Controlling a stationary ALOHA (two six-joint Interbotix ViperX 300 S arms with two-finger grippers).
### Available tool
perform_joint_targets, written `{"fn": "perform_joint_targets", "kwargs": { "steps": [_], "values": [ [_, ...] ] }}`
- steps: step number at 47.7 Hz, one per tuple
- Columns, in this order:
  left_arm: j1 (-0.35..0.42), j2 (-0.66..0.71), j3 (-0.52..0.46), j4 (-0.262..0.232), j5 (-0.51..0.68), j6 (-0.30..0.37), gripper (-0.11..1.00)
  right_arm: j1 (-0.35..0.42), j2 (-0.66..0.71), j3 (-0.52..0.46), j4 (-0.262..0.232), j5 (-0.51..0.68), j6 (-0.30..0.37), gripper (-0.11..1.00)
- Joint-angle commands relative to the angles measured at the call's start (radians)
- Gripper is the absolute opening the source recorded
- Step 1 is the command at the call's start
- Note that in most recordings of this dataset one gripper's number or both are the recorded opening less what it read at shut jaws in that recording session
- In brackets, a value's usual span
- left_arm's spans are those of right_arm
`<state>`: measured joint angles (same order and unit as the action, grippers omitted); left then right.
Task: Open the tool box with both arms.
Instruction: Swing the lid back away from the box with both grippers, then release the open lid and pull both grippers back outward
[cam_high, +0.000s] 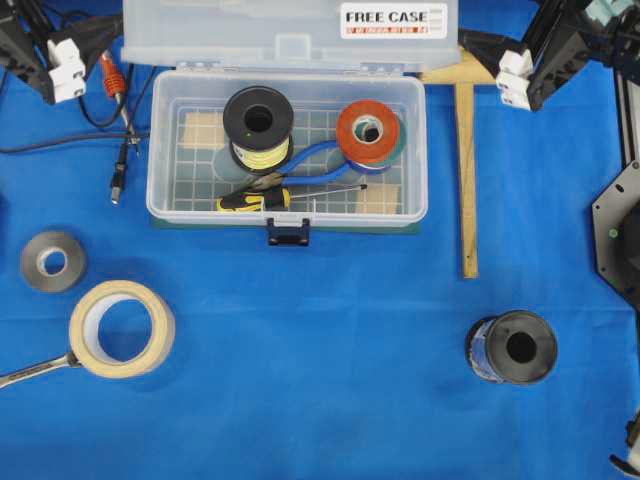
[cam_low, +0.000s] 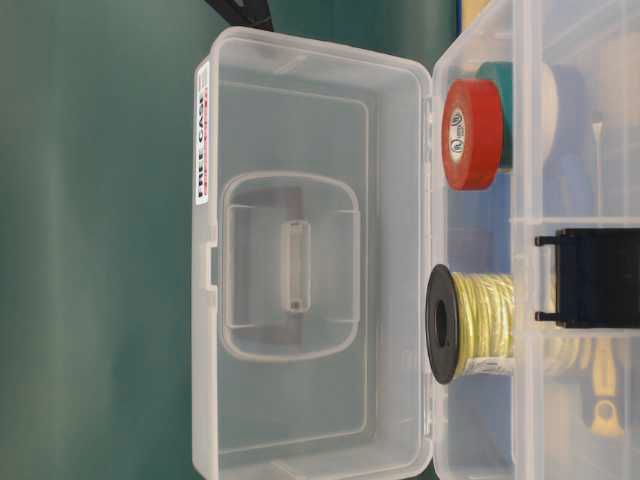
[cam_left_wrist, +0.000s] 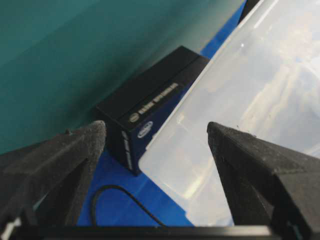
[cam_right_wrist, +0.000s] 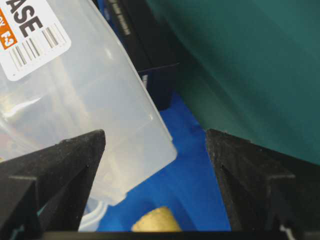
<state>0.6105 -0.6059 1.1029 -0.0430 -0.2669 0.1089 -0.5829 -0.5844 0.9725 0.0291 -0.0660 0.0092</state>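
Note:
The tool box (cam_high: 160, 150) stands open on the blue cloth. Its clear lid (cam_high: 250, 40) is swung back upright, "FREE CASE" sticker at the right, and the dark latch (cam_high: 288, 233) hangs at the front rim. Inside lie a black spool of yellow wire (cam_high: 258, 125), an orange tape roll (cam_high: 368, 130), blue pliers (cam_high: 310, 160) and a screwdriver (cam_high: 255, 200). My left gripper (cam_high: 100, 40) is open beside the lid's left end, with the lid's corner (cam_left_wrist: 250, 100) between its spread fingers, untouched. My right gripper (cam_high: 478, 45) is open at the lid's right end, corner (cam_right_wrist: 75, 100) clear of the fingers.
A grey tape roll (cam_high: 52, 262), a masking tape roll (cam_high: 120, 328) and a wrench (cam_high: 35, 368) lie front left. A black spool (cam_high: 512, 348) sits front right. A wooden mallet (cam_high: 466, 170) lies right of the box, cables (cam_high: 118, 150) left. A dark box (cam_left_wrist: 150, 105) stands behind the lid.

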Motion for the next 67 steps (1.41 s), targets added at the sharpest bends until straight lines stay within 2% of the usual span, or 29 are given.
{"fn": "perform_joint_targets", "kwargs": {
  "steps": [1, 14, 45, 57, 67],
  "values": [
    [0.002, 0.031, -0.037, 0.005, -0.012, 0.006, 0.82, -0.011, 0.008, -0.034, 0.003, -0.018, 0.002, 0.83],
    [0.038, 0.063, -0.063, 0.005, -0.023, 0.043, 0.83, -0.048, 0.058, -0.057, 0.003, -0.029, 0.0, 0.83],
    [0.133, 0.213, -0.167, 0.005, -0.025, 0.048, 0.82, -0.156, 0.138, -0.107, 0.003, -0.028, -0.003, 0.83],
    [0.14, 0.215, -0.164, 0.003, -0.017, 0.049, 0.82, -0.164, 0.146, -0.112, 0.003, -0.021, -0.003, 0.83],
    [0.183, 0.175, -0.133, 0.003, 0.015, 0.049, 0.82, -0.199, 0.123, -0.097, 0.003, 0.021, -0.003, 0.83]
  ]
}}
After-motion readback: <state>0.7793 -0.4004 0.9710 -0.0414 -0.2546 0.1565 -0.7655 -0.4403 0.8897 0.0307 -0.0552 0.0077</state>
